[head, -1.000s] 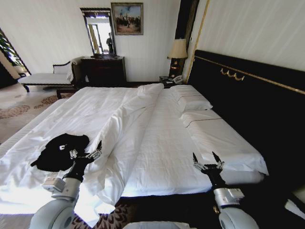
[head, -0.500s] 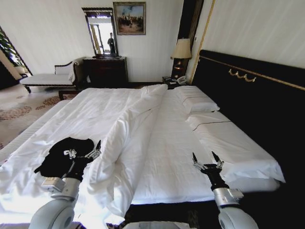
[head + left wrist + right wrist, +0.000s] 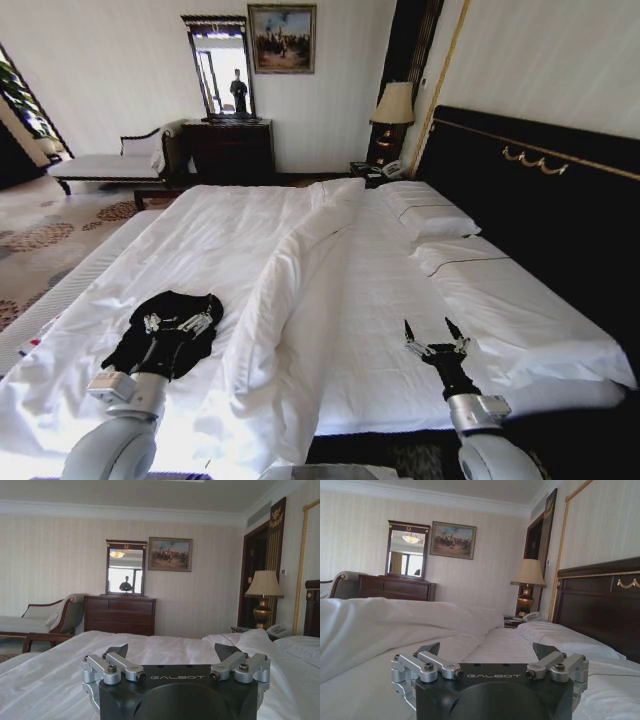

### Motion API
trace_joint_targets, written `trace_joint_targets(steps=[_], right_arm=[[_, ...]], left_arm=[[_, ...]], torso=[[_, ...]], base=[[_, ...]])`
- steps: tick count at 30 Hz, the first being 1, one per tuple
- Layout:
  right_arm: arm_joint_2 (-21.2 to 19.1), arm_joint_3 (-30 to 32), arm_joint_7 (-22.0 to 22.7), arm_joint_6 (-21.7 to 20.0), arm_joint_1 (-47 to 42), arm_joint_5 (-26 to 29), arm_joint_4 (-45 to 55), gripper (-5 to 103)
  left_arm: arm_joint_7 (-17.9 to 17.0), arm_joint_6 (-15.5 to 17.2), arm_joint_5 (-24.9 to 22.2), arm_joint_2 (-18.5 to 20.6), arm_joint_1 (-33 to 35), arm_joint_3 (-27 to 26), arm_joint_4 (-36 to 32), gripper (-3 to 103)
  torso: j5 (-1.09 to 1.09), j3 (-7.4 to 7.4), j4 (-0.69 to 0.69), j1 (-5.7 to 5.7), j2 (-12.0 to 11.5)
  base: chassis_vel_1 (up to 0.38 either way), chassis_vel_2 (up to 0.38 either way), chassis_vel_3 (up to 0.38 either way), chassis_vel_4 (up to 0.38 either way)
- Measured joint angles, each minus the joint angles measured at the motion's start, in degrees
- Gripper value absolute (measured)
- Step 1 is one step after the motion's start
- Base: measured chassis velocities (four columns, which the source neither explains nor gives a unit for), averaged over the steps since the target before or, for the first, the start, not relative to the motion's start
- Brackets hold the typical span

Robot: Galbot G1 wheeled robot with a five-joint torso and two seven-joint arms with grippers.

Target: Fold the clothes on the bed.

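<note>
1. Clothes (image 3: 167, 332): one black T-shirt lies spread out roughly flat on the white sheet, on the robot's left side of the bed (image 3: 230, 225) near the foot edge; its lettering cannot be made out.
2. Beside the shirt, toward the middle of the bed, the white duvet (image 3: 290, 300) is bunched into a long ridge running to the bed's far side, alongside the pillows (image 3: 435, 220) at the dark headboard (image 3: 540, 210).
3. The left claw (image 3: 178, 322) hovers over the shirt with its fingers spread apart, gripping nothing.
4. The right claw (image 3: 437, 338) is raised over the bare sheet on the robot's right side, well apart from the shirt, its fingers likewise spread wide and empty.
</note>
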Motion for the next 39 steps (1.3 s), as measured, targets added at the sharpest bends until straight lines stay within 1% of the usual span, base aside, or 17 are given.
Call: trace_joint_targets(steps=[10,13,16,17,18,21,22,23,27,32,39], right_arm=[[0.27,-0.05,0.0,-0.11,-1.11,-0.29,1.53,100],[0.88,-1.25,-0.01,-0.34,-2.64,-0.6,2.77,100],[1.74,-3.41,-0.23,-0.36,-5.38,-1.57,4.55,100],[2.37,-5.25,-0.32,-0.28,-7.62,-2.55,5.98,100],[2.37,-5.25,-0.32,-0.28,-7.62,-2.55,5.98,100],[3.28,-8.9,-0.48,-0.03,-11.36,-4.51,8.2,100],[3.74,-10.99,-0.57,0.15,-13.25,-5.84,8.99,100],[3.74,-10.99,-0.57,0.15,-13.25,-5.84,8.99,100],[4.24,-14.35,-0.71,0.95,-15.33,-9.19,8.75,100],[4.16,-14.83,-0.62,1.11,-15.5,-9.74,8.38,100],[2.98,-14.6,-0.47,0.51,-15.95,-8.42,9.24,100]], left_arm=[[0.0,-0.06,-0.01,-0.39,0.14,-0.02,0.0,99],[0.07,-0.12,0.0,-0.49,0.14,-0.03,0.04,99],[0.09,-0.15,-0.03,-0.55,-0.08,-0.05,0.17,99],[0.11,-0.19,-0.06,-0.61,-0.17,-0.06,0.29,99],[0.11,-0.19,-0.06,-0.61,-0.17,-0.06,0.29,99],[0.18,-0.27,-0.07,-0.76,-0.18,-0.07,0.48,99],[0.26,-0.33,-0.07,-0.86,-0.18,-0.08,0.66,99],[0.26,-0.33,-0.07,-0.86,-0.18,-0.08,0.66,99],[0.39,-0.48,-0.11,-0.98,-0.21,-0.09,0.89,99],[0.5,-0.57,-0.37,-0.98,-0.2,-0.37,1.06,99],[0.55,-0.63,-0.42,-0.94,-0.78,-0.04,1.39,99]], torso=[[-0.02,0.0,0.0,0.0,0.0],[-0.01,0.0,0.01,0.0,0.0],[0.01,0.0,0.0,0.0,0.0],[0.0,0.0,0.0,0.0,0.0],[0.0,0.0,0.0,0.0,0.0],[-0.01,0.0,-0.01,0.0,0.01],[-0.01,0.0,-0.01,0.0,0.01],[-0.01,0.0,-0.01,0.0,0.01],[-0.01,0.0,0.0,0.0,0.0],[-0.01,0.0,0.0,0.0,0.0],[0.0,0.0,0.0,0.0,0.0]], base=[[0.13,0.194,-0.135,-0.193],[0.155,0.202,-0.13,-0.164],[0.147,0.191,-0.136,-0.169],[0.122,0.153,-0.143,-0.177],[0.122,0.153,-0.143,-0.177],[0.12,0.149,-0.134,-0.16],[0.143,0.149,-0.149,-0.137],[0.143,0.149,-0.149,-0.137],[0.147,0.127,-0.141,-0.145],[0.137,0.135,-0.144,-0.141],[0.135,0.126,-0.132,-0.126]])
